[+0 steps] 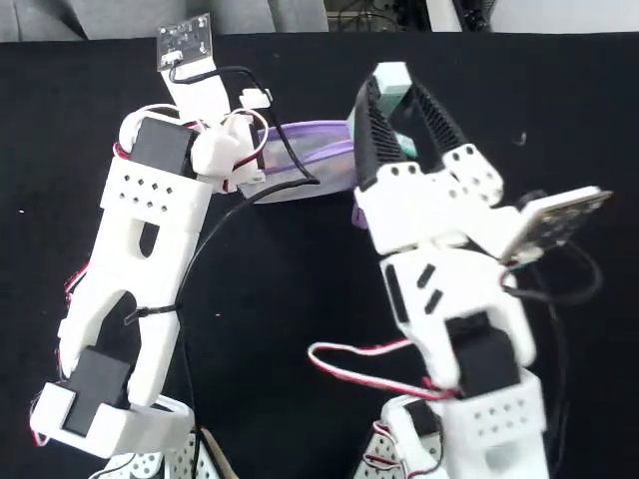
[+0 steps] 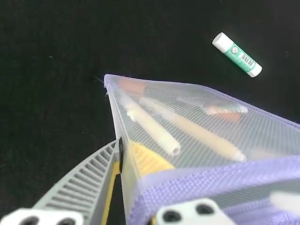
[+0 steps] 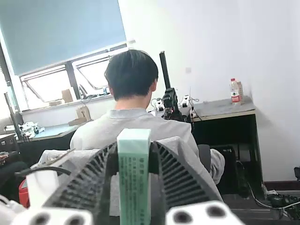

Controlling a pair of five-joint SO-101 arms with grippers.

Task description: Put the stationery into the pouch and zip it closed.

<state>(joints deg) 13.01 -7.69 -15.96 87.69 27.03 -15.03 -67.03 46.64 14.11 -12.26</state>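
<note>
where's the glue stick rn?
In the left wrist view the glue stick lies flat on the black table, outside the purple-trimmed pouch and not touching it.

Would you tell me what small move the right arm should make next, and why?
Probably tip the right gripper down toward the pouch. It is shut on a green block and aims out at the room rather than at the pouch, while the left gripper holds the pouch's end.
</note>
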